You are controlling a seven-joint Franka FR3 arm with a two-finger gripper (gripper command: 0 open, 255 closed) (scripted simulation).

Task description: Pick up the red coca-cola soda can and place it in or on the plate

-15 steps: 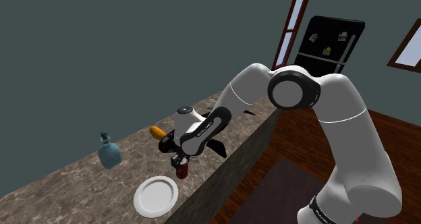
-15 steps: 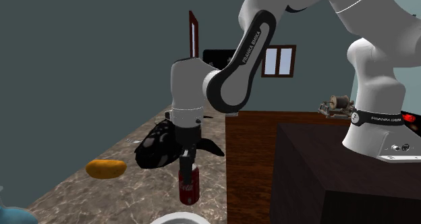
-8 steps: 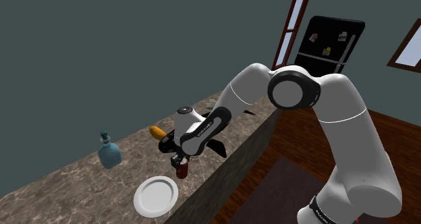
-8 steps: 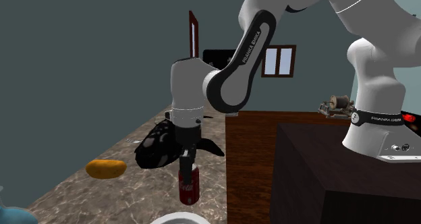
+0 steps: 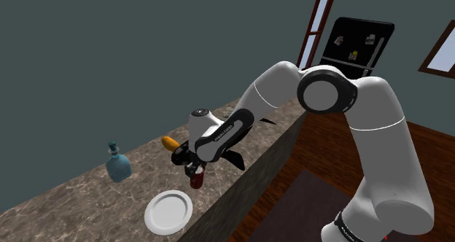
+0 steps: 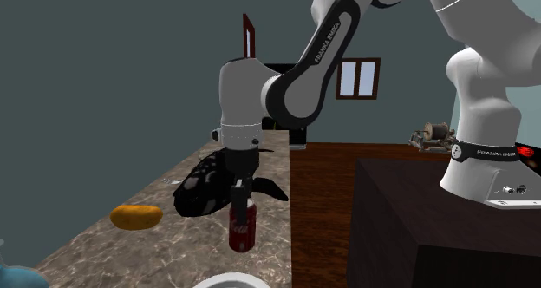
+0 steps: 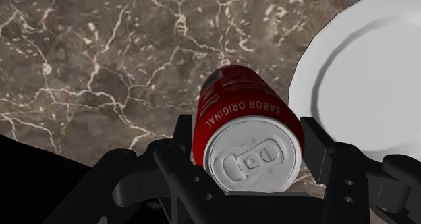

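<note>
- Shoulder view: the gripper (image 5: 194, 168) is clamped on the upper part of the red can (image 5: 196, 181). The can hangs upright over the marble countertop (image 5: 80, 197), near its front edge. The white plate (image 5: 168, 211) lies just beside it, toward this view's lower left, with nothing on it.
- Second exterior view: the can stands upright under the black fingers, and its base seems to be just clear of the stone. From that, the grasp looks done and the can looks raised. A black fish-shaped figure (image 6: 201, 191) sits behind it, and an orange object (image 6: 136, 216) lies farther toward this view's left.
- Wrist view: both fingers (image 7: 181, 138) press against the can's sides, with its silver lid facing the camera. The plate is near the can but apart from it. What is left, as I judge it, is to carry the can sideways over the plate, lower it and let go.
</note>
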